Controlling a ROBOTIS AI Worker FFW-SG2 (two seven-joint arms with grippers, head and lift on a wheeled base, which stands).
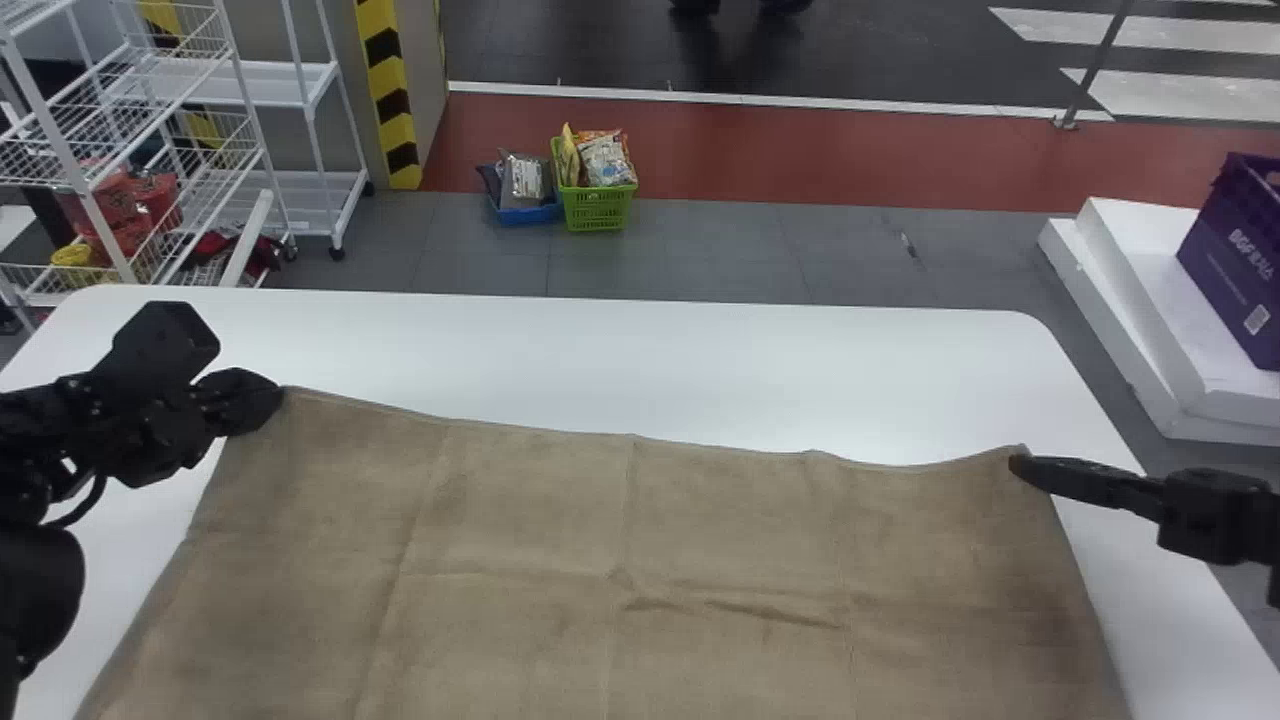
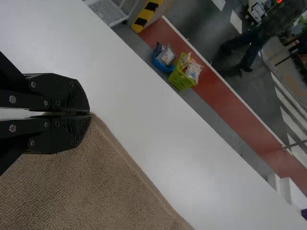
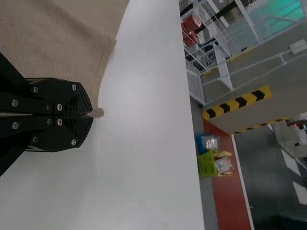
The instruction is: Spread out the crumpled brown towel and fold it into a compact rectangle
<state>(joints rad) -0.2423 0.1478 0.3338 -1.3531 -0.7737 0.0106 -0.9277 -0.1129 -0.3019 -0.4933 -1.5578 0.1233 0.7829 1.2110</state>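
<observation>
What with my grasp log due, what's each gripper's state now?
Left gripper: closed on a corner of the towel.
Right gripper: closed on another towel corner.

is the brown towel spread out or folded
Spread out: the brown towel covers much of the white table, its far edge stretched between both grippers.

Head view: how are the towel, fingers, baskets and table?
Brown towel: spread out, slightly wrinkled.
Left fingers: shut on towel's far left corner.
Right fingers: shut on towel's far right corner.
Green basket: holding packets.
Blue basket: holding packets.
White table: partly covered.
</observation>
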